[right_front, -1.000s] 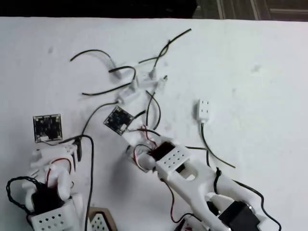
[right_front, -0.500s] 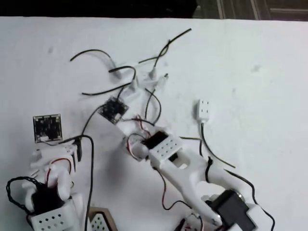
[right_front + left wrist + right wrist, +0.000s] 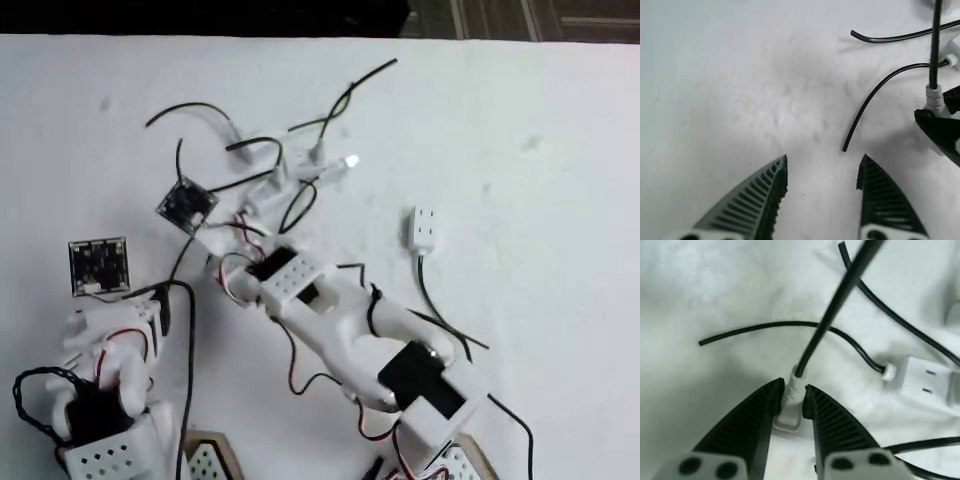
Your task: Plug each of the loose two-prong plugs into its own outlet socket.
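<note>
**First speaker:** What is the right gripper (image 3: 792, 390) doing?

**Second speaker:** It is clamping a white two-prong plug (image 3: 788, 416) between its ribbed black fingers (image 3: 757, 415). The plug's black cord (image 3: 840, 295) is rising from between the fingertips, away from the gripper.

**First speaker:** Is a socket lying near it?

**Second speaker:** Yes. A white outlet socket (image 3: 925, 385) with two slots is lying on the white table (image 3: 715, 290), ahead of the gripper and off to one side, apart from the held plug. A second cord (image 3: 860, 352) is ending in a white tip just beside that socket, on the gripper's side of it.

**First speaker:** And the left gripper (image 3: 822, 167)?

**Second speaker:** Its fingers are standing apart, gripping nothing, over bare table. The loose end of a thin black cord (image 3: 860, 115) is lying just ahead of the gap between its fingertips.

**First speaker:** What is showing from above?

**Second speaker:** The right arm (image 3: 340, 320) is stretching across the table, with a tangle of cords (image 3: 285, 180) and white pieces beyond its gripper end. Another socket (image 3: 425, 228) is lying apart, beside the arm.
</note>
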You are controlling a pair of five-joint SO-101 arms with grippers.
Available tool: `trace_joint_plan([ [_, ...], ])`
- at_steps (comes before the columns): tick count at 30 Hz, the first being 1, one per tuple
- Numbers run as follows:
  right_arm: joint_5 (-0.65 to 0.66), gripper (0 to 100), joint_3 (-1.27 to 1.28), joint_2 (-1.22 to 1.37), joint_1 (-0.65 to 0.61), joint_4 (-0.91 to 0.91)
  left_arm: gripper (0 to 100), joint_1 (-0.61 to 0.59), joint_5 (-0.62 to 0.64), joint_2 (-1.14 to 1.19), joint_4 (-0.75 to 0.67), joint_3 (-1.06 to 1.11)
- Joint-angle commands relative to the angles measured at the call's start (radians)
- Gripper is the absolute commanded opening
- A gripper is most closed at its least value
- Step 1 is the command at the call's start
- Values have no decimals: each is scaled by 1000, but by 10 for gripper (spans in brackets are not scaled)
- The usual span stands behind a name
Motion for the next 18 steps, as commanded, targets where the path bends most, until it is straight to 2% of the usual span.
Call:
trace_joint_plan([
  [1, 2, 70, -54, -48, -4, 15, 234, -4, -8, -12, -15, -5],
  [5, 0, 221, -54, -140, -1, 160, 234, -4, -8, -12, -15, -5],
  [7, 0, 263, -55, -196, 7, 232, 234, -4, -8, -12, -15, -5],
  [13, -114, 245, -58, -338, 110, 387, 234, -4, -8, -12, -14, -5],
  [18, -196, 212, -60, -308, 226, 394, 234, -4, -8, -12, -14, -5],
])
